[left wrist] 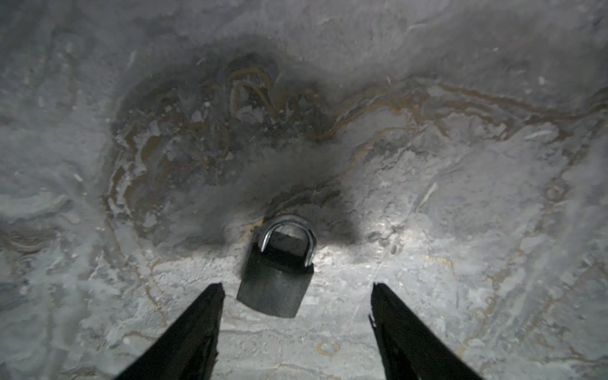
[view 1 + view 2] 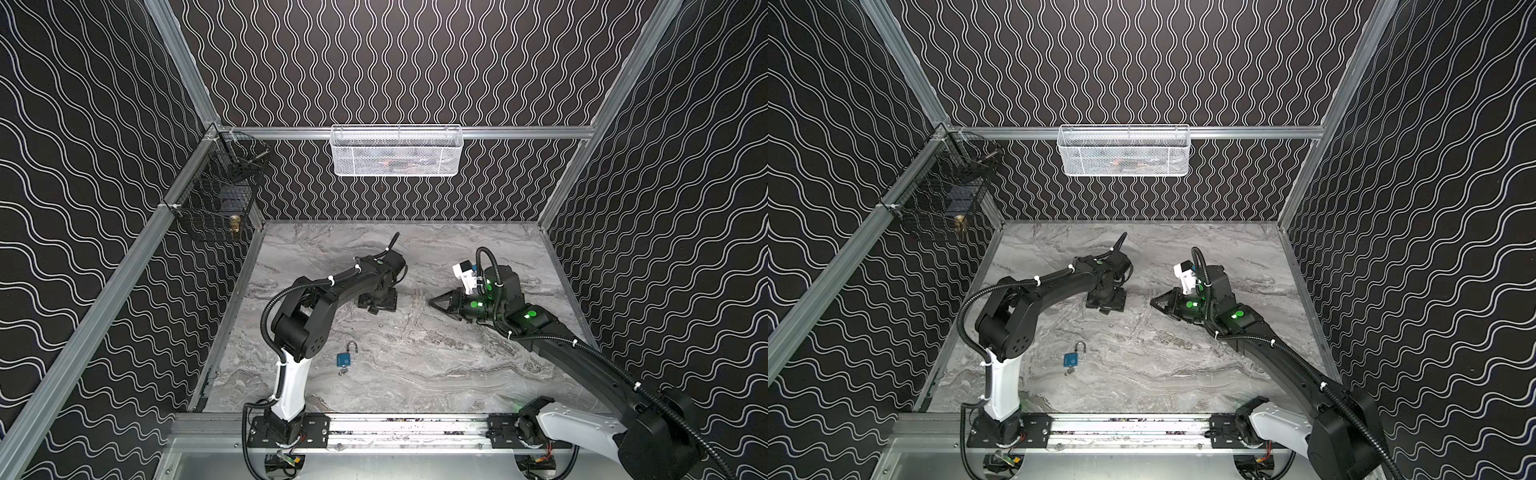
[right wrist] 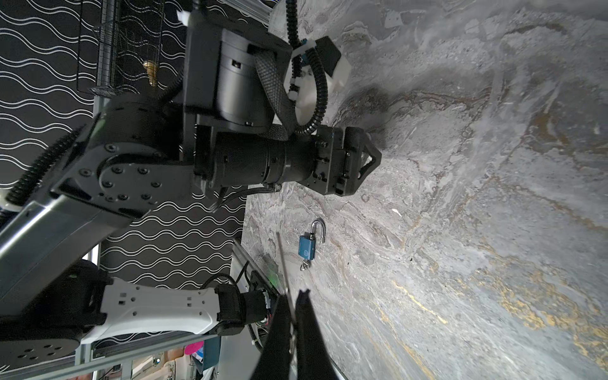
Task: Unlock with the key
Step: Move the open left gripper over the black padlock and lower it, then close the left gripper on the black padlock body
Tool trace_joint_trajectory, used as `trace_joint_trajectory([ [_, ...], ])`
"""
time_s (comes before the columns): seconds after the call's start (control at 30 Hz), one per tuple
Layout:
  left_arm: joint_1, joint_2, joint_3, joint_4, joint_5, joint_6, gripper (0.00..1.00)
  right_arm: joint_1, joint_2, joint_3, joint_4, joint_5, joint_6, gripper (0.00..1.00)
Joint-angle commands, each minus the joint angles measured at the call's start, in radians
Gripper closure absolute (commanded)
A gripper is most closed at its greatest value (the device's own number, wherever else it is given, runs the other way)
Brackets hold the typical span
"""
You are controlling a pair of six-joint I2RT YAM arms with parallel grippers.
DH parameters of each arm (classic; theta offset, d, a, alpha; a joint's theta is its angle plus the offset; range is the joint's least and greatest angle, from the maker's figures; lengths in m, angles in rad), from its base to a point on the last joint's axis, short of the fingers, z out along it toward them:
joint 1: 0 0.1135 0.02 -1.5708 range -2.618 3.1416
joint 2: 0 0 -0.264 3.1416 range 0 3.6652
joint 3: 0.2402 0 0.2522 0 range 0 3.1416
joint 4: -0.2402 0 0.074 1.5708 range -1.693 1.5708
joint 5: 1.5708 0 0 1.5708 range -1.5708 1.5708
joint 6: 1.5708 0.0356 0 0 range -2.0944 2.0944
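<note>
Padlock [image 1: 273, 289], dark, shackle closed, flat on counter [image 1: 460, 230], partly between spread fingertips of left gripper [image 1: 297, 287], not touching them. Second, blue padlock [image 2: 341, 359], shackle open, small key [image 2: 343, 371] at its base, lies near left arm's base. Right gripper [image 2: 430, 302] pressed together, well apart from both.

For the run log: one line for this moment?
left gripper: jaws open, dark padlock ahead | right gripper: shut | blue padlock: on table, shackle open
</note>
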Motion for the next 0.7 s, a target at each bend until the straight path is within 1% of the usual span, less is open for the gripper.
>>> trace_joint_trajectory([
  [0.0,0.002,0.004,-0.009,0.02,0.022,-0.035,0.27,-0.004,-0.005,-0.006,0.001,-0.001,-0.006,1.0],
  [0.13,0.0,0.017,-0.009,0.015,0.036,-0.058,0.29,-0.005,-0.01,-0.007,-0.002,-0.004,-0.008,1.0],
  [0.2,-0.003,0.014,-0.024,0.03,0.05,-0.076,0.31,-0.007,-0.016,-0.014,-0.003,-0.002,-0.011,1.0],
  [0.3,-0.015,0.015,-0.025,0.018,0.023,-0.101,0.32,-0.008,-0.02,-0.024,0.009,-0.004,-0.005,1.0],
  [0.37,-0.02,0.023,-0.025,0.017,0.027,-0.112,0.32,-0.009,-0.018,-0.029,0.017,-0.008,0.0,1.0],
  [0.67,-0.022,0.023,-0.064,0.024,-0.028,-0.2,0.35,-0.014,-0.024,-0.037,0.017,-0.017,-0.008,1.0],
])
